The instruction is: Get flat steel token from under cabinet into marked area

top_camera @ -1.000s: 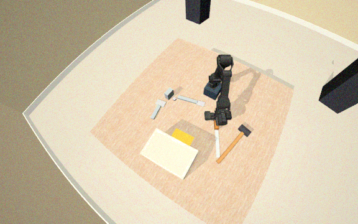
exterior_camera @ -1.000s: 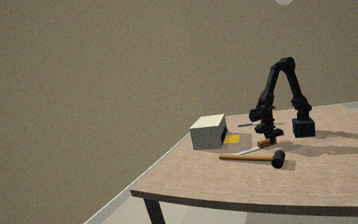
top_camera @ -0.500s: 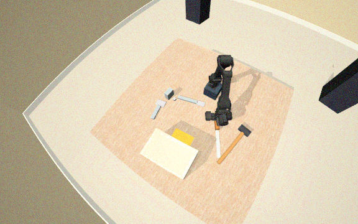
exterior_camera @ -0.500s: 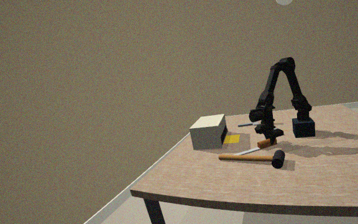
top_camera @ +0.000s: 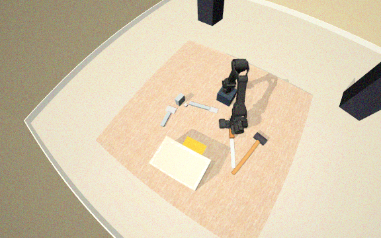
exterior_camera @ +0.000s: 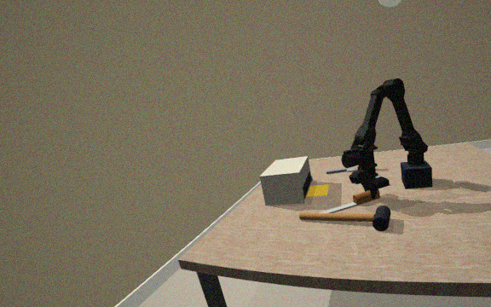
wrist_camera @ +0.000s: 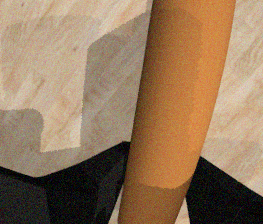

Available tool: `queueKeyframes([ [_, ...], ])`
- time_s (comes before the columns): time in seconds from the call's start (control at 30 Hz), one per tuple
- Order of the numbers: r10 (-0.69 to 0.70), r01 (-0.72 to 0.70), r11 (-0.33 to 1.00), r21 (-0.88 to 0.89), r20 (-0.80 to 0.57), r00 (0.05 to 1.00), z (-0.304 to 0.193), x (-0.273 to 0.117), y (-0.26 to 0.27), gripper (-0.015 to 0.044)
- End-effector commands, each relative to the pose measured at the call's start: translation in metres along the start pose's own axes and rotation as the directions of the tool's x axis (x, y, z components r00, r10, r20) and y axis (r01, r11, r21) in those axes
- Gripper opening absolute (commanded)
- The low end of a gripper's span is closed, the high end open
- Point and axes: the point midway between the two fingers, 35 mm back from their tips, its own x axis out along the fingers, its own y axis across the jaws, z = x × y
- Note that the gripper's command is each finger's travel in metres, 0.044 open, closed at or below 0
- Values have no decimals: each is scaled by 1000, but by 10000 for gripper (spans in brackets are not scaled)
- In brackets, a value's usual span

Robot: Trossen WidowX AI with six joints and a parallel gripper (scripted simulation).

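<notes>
My gripper [top_camera: 233, 129] [exterior_camera: 373, 194] [wrist_camera: 157, 154] is shut on the orange handle [top_camera: 231, 133] [exterior_camera: 361, 197] [wrist_camera: 182, 100] of a tool with a long, pale flat blade [top_camera: 232, 152] [exterior_camera: 342, 208]. The tool is at or just above the table, its blade pointing away from the arm's base. The white cabinet [top_camera: 180, 162] [exterior_camera: 284, 190] stands beyond, with a dark opening on its front side. The yellow marked area [top_camera: 194, 145] [exterior_camera: 318, 190] lies in front of it. The token is not visible in any view; the vent slots cannot be made out.
A mallet [top_camera: 246, 157] [exterior_camera: 337, 217] lies beside the blade, its handle end close to the blade tip; contact cannot be told. A grey block [top_camera: 180, 99], a long grey tool [top_camera: 200, 106] and a shorter grey tool [top_camera: 166, 118] are on the other side, away from the mallet.
</notes>
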Motion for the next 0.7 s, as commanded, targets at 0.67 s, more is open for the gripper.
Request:
queueKeyframes([
  [0.67, 7, -7, 990, 139, 5, 1000, 4, -1, 5, 0],
])
